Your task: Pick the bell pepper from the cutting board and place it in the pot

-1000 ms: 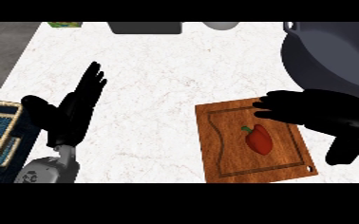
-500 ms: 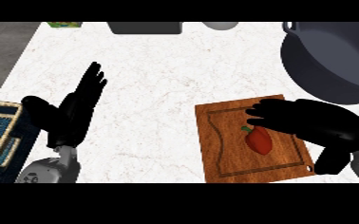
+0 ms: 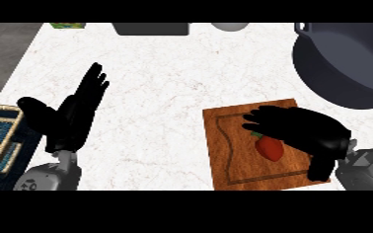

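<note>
Right hand over the pepper, grasp not yet made

The right hand [image 3: 302,131] spreads wide above the bell pepper [image 3: 270,148] on the cutting board [image 3: 226,153]; the pot [image 3: 331,64] waits at one o'clock. Left hand [image 3: 73,113] rests open, at nine o'clock.

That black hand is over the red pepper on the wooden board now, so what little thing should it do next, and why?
Probably lower a little and curl its fingers round the bell pepper. The right hand is spread above the pepper's green end with fingers open, holding nothing, and the pepper lies flat on the cutting board. The pot waits beyond the board, so a grasp must come before any lift.
</note>
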`<state>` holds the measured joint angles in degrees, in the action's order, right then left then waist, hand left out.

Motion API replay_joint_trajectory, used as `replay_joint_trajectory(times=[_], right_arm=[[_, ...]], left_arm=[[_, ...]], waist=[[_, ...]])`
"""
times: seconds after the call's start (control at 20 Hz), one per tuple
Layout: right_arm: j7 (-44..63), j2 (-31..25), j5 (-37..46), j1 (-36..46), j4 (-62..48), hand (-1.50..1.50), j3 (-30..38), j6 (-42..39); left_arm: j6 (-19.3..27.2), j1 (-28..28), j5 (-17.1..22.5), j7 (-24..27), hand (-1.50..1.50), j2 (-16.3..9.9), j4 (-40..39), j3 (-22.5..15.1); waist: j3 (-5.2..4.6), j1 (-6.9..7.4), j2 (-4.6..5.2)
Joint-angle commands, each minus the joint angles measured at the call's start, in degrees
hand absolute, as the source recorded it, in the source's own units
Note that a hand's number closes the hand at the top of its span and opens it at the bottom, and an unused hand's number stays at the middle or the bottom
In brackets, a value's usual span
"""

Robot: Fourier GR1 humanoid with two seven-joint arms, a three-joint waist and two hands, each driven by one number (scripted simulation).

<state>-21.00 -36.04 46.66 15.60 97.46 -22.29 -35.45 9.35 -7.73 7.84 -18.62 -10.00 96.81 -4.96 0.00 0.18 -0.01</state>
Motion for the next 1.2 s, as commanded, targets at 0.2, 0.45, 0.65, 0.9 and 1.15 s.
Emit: replay_joint_trajectory(times=[0.2,0.45,0.65,0.9,1.15], right_arm=[[-3.96,2.61,8.68,-2.04,-2.09,-1.5,-1.33,1.0],[-1.42,4.2,15.69,-3.45,-3.38,-1.5,-3.69,3.8],[-1.77,5.82,18.9,-2.29,-4.77,-1.5,-2.7,2.53],[-1.63,11.91,24.34,0.33,-13.57,-1.5,-4.48,7.12],[-10.0,9.09,21.4,-2.85,-12.09,1.5,-2.87,6.44]], left_arm=[[-3.22,-0.07,0.27,0.99,0.0,0.57,-1.33,2.04],[-2.87,-0.96,-0.99,0.24,0.0,0.5,-1.82,2.85],[-2.97,1.12,-1.17,-2.47,0.0,0.6,3.09,3.18],[-4.77,2.9,-0.95,0.77,0.0,1.63,1.45,3.3],[-4.56,0.48,-1.29,-0.34,0.0,1.63,0.49,4.42]], waist=[[0.0,-0.17,0.01],[0.0,-0.26,0.03],[0.0,-0.12,-0.03],[0.0,0.09,0.02],[0.0,-0.19,-0.01]])
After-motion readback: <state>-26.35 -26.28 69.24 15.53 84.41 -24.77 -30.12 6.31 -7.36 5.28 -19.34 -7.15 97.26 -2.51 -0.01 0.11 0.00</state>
